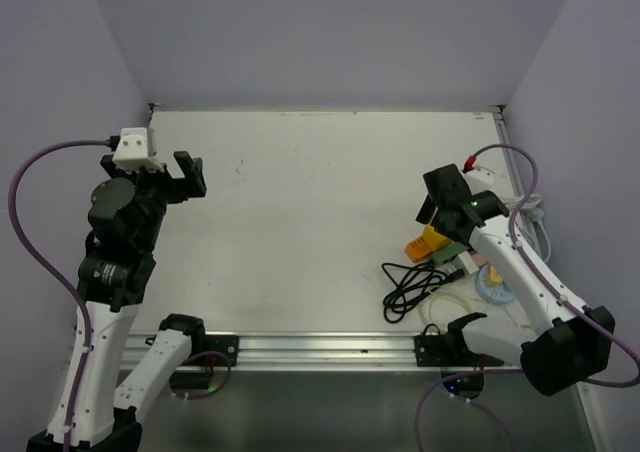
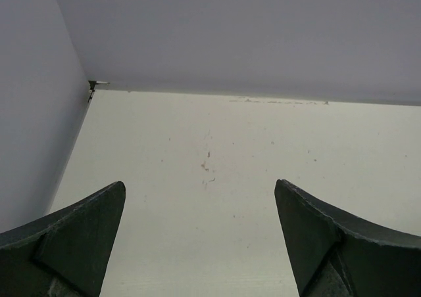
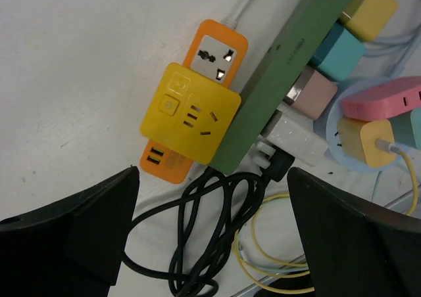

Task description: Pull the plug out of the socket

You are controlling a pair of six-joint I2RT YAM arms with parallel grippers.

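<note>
The right hand [image 3: 214, 177] hovered with its fingers spread wide above a cluster of power strips on the right side of the desk [image 1: 300, 232], pinching nothing. A black plug [image 3: 275, 163] lay loose beside a green power strip [image 3: 289, 73] near its end, and its black cable [image 3: 197, 238] lay coiled in loose loops on the desk just in front. Judging from the wrist view, the yellow adapter was the likeliest target, since it lay ahead of the open gap between the two fingers. The adapter [image 3: 191, 113] was plugged onto an orange socket strip [image 3: 214, 50], pressed against the green strip's other side. The wide spread of the fingers suited an approach from above, leaving room to close around a plug body crowded by neighbours. Those included a row of pastel cube adapters [image 3: 339, 50] along the green strip and a pink strip [image 3: 388, 100] beyond it. A thin yellow cord [image 3: 276, 261] curled beside the black cable and could snag a finger on the way down. No pull had begun, and the yellow adapter appeared fully home in its socket. The left hand [image 2: 199, 185] was held raised over the far left of the desk, its fingers likewise spread and holding nothing, well apart from the strips. It seemed parked out of the way, though the light, unanchored orange strip looked apt to lift with the adapter unless something held it down.
</note>
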